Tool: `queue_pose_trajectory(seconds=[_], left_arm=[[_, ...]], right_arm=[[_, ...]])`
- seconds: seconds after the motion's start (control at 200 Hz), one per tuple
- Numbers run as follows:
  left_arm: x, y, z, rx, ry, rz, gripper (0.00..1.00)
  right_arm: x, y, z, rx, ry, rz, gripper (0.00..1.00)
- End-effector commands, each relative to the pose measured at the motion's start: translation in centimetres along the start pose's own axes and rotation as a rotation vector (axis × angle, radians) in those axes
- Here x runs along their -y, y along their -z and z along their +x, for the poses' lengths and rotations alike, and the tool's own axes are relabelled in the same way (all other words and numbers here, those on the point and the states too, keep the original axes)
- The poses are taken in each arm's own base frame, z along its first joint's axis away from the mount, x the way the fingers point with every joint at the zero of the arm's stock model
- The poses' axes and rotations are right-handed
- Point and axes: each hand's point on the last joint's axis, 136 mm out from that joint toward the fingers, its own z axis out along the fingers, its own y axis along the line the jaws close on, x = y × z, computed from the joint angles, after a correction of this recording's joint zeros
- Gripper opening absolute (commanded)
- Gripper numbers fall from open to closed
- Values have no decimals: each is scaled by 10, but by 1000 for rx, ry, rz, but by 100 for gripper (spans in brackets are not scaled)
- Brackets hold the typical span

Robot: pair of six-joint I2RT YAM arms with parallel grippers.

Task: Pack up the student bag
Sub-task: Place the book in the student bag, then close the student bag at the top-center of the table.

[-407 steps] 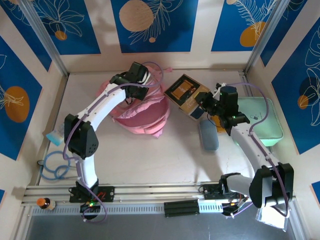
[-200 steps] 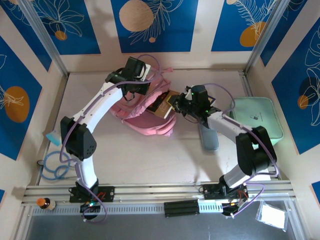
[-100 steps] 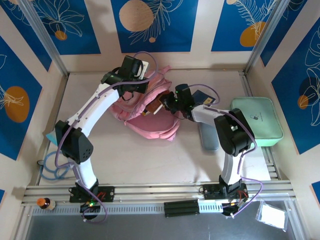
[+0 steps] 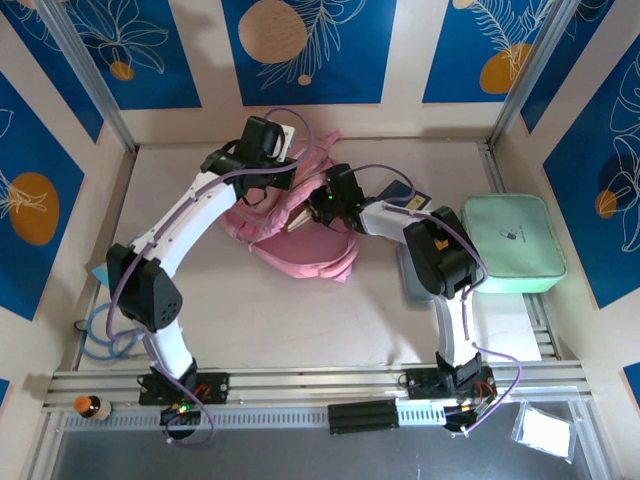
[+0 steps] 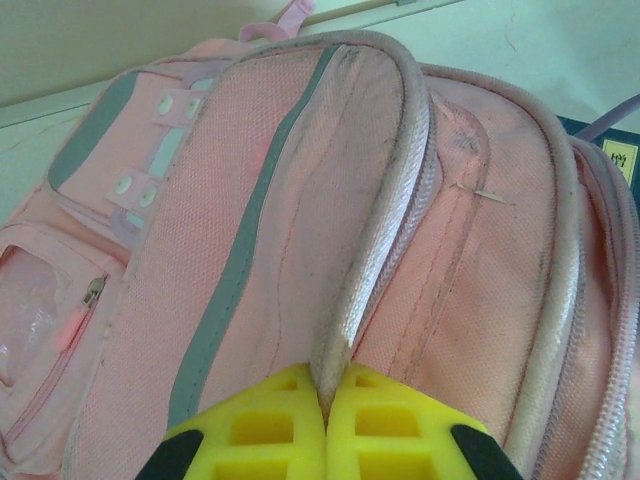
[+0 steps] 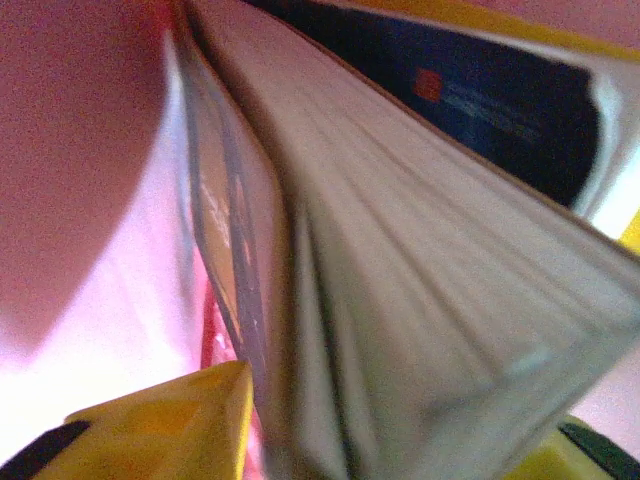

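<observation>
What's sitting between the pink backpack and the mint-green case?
In the top view, the right arm and a grey-blue pouch lie between the backpack and the case.

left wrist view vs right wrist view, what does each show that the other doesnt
Left wrist: the outside of the student bag, with its grey-trimmed pockets and zips, and the left gripper pinched shut on a flap edge.
Right wrist: a book seen close up, page edges and dark blue cover, standing between the fingers of the right gripper, apparently in the bag's mouth.
Both: pink bag fabric and yellow fingertips.
</observation>
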Motion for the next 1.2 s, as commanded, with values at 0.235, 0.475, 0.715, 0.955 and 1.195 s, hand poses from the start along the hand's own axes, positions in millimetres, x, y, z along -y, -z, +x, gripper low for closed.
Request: queue_pose_trajectory(seconds=[0.235, 0.475, 0.715, 0.955, 1.195], left_arm=[[-21, 18, -24, 135, 77, -21, 0], [-57, 1, 22, 40, 107, -125, 0], [-98, 19, 79, -27, 170, -224, 0], [-84, 32, 113, -25, 244, -128, 50], [-65, 40, 103, 12, 277, -17, 86]], right_arm=[[3, 63, 28, -81, 130, 30, 64], [30, 123, 28, 57, 299, 160, 64], [61, 168, -13, 250, 371, 358, 70], [70, 152, -65, 153, 292, 379, 80], [88, 128, -125, 120, 225, 494, 91]])
